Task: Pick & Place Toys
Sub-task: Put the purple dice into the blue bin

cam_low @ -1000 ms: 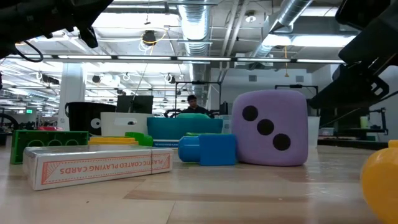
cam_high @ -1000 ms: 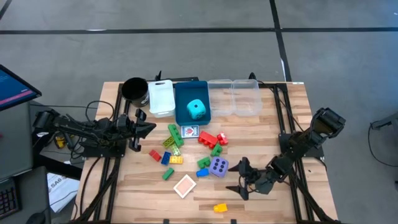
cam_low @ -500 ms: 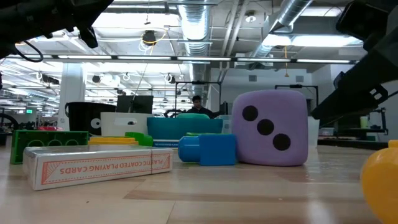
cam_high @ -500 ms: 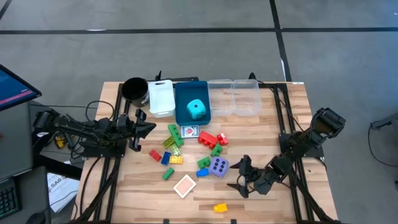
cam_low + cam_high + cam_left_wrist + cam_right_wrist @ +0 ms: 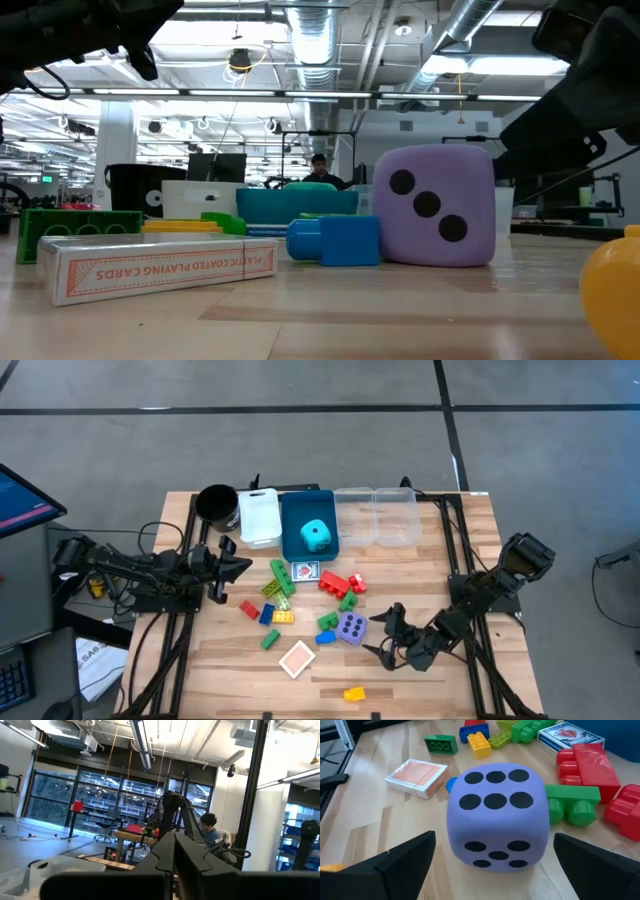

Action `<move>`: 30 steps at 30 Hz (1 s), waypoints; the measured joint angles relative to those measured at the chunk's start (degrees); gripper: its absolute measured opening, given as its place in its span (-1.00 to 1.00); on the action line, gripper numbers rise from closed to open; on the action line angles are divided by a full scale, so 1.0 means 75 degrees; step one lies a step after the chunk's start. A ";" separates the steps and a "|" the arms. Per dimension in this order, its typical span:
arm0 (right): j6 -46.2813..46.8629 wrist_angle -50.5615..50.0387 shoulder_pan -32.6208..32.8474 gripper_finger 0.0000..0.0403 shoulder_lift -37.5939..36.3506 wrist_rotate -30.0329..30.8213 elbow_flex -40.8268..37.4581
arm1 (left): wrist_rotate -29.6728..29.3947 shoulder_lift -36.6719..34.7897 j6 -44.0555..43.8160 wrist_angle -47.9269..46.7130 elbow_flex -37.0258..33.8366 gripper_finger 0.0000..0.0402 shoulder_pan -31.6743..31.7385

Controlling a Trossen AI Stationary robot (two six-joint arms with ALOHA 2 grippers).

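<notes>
Your right gripper (image 5: 379,637) sits low over the table just beside the large soft purple die (image 5: 351,627), its two dark fingers spread as wide as they go, one to each side of the die in the right wrist view and touching nothing yet. The die (image 5: 494,816) rests flat on the wooden table (image 5: 470,550), six-pip face up; being a cube, it has no long axis, and in that view one face lies roughly square to your approach, so the fingers should meet opposite faces.

The risks lie in its neighbours. A green plastic brick (image 5: 572,803) lies right against one side of the die, with red plastic bricks (image 5: 587,765) just beyond, and a small blue brick (image 5: 451,783) peeks out behind the other side. If you advance off-centre, a finger will likely catch the green brick and shove it, or pinch it along with the die. The die looks soft, so a shallow grip near an edge could squash it and let it slip or roll out as you lift. A red-backed pack of playing cards (image 5: 417,777) lies near but apart.

Your left gripper (image 5: 245,564) waits near the left edge by the black cup (image 5: 215,503), fingers pressed together and empty.
</notes>
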 joint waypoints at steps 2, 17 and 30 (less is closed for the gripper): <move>0.0010 0.0005 -0.0060 0.99 0.0000 -0.0003 0.0000 | 0.0014 0.0000 -0.0081 -0.0039 0.0000 -0.99 -0.0001; 0.0630 -0.0011 -0.0487 0.99 0.0000 -0.0015 0.0001 | 0.0009 0.0000 -0.0214 -0.0041 0.0000 -0.99 -0.0001; 0.0475 -0.0024 -0.0539 0.99 0.0000 -0.0644 0.0000 | 0.0011 0.0000 -0.0205 -0.0041 0.0000 -0.99 -0.0002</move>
